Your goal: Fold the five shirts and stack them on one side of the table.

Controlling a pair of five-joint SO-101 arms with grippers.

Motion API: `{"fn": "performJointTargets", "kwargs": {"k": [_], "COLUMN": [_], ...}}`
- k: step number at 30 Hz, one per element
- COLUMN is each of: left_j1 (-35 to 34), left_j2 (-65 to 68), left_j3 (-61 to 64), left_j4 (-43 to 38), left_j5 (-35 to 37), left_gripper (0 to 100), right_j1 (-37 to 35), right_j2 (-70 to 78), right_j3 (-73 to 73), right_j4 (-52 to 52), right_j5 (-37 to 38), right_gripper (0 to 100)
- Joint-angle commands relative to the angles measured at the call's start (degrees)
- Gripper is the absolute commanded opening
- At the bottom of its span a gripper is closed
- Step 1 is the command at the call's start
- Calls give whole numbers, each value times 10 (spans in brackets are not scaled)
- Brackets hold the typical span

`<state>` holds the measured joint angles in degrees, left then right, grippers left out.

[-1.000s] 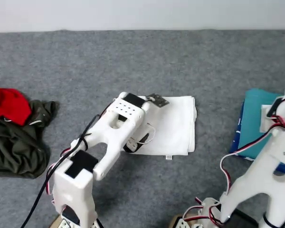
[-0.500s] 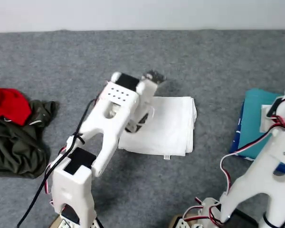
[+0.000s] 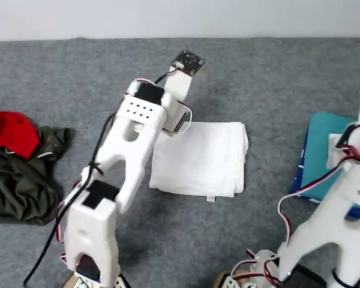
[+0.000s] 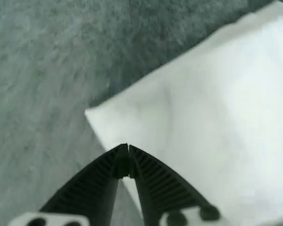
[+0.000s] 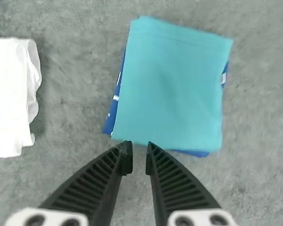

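Lying flat mid-table, the folded white shirt (image 3: 201,159) is nearly square with no clear long axis, its layered edge facing the teal shirt (image 5: 172,82) stacked near the right edge, a strip of grey table (image 3: 276,78) between them. The left gripper (image 4: 128,149), pressed together and empty, hangs over the white shirt's corner. The right gripper (image 5: 137,146), slightly parted and empty, hangs just beside the teal shirt.

White plastic arms (image 3: 129,159) carry black ribbed fingers (image 5: 96,181) and red-white-black cables (image 3: 312,189).
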<state>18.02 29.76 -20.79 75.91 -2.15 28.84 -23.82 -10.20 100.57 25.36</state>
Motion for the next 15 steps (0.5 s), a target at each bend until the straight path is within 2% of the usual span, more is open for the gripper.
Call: {"fn": "performJointTargets", "kwargs": {"k": [1, 8, 15], "left_j1": [-3, -9, -14], "left_j2": [32, 59, -37], "left_j3": [-10, -12, -79], "left_j4": [-50, -40, 74], "left_j5": [0, 0, 0], "left_gripper": [5, 5, 5], "right_j1": [4, 4, -3], "right_j2": [-20, -20, -20], "right_j3": [9, 14, 15], "right_j4": [22, 22, 22], "right_j5": [6, 6, 3], "right_gripper": [64, 64, 67]}}
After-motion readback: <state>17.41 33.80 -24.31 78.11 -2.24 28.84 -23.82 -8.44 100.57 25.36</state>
